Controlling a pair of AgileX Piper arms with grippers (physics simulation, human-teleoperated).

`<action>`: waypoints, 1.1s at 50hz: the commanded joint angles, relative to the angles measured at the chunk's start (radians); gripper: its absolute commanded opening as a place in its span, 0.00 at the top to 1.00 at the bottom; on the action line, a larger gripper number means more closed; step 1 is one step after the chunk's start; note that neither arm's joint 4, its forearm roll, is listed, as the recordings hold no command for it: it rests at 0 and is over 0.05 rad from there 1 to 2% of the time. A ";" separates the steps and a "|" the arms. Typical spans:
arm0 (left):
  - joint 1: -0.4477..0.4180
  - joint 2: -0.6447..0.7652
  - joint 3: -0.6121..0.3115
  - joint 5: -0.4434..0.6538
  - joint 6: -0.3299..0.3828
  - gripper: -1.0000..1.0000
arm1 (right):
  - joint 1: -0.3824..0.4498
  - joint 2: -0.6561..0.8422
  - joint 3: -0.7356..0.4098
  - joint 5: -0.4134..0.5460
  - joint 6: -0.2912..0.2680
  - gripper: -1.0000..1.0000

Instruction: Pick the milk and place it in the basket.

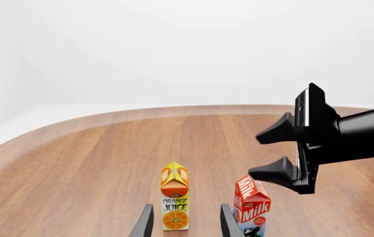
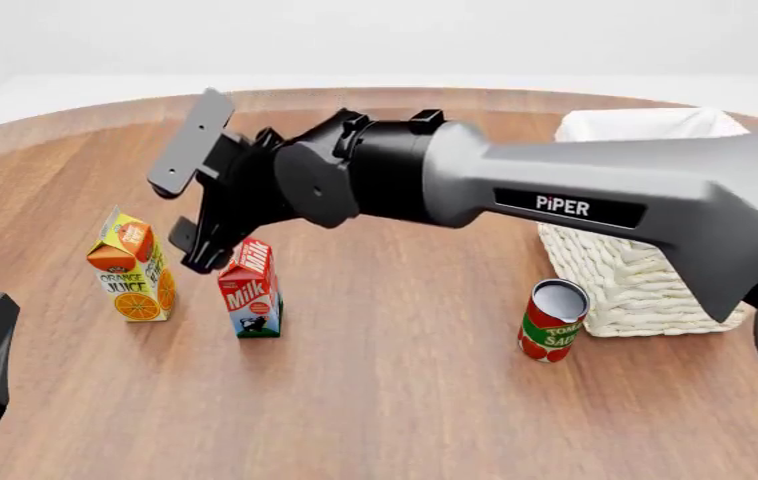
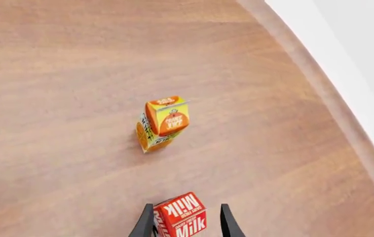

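The milk (image 2: 251,290) stands upright on the wooden table, red top over a blue-green cow picture; it also shows as milk (image 1: 251,207) and milk (image 3: 180,217). My right gripper (image 2: 182,225) hovers open just above and to the left of its top, not touching it. In the right wrist view the right gripper (image 3: 185,224) has a finger on each side of the carton's top. The basket (image 2: 646,270) stands at the right. My left gripper (image 1: 187,224) is open and empty, low at the front left, facing the juice carton.
An orange juice carton (image 2: 132,280) stands just left of the milk. A red tomato can (image 2: 553,320) stands in front of the basket's left corner. The right arm (image 2: 593,200) spans the middle of the front view above the table.
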 commanded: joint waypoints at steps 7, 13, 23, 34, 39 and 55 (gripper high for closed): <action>0.000 0.000 0.000 0.000 0.000 0.00 | -0.005 0.022 0.002 -0.013 0.011 0.00; 0.000 0.000 0.000 0.000 0.000 0.00 | -0.005 0.022 0.008 -0.017 0.013 0.00; 0.000 0.000 0.000 0.000 0.000 0.00 | -0.020 0.033 0.018 -0.030 0.018 0.00; 0.000 0.000 0.000 0.000 0.000 0.00 | -0.027 0.056 0.013 -0.037 0.017 0.00; 0.000 0.000 0.000 0.000 0.000 0.00 | -0.030 0.063 0.012 -0.040 0.017 0.00; 0.000 0.000 0.000 0.000 0.000 0.00 | -0.037 0.089 -0.008 -0.039 0.022 0.00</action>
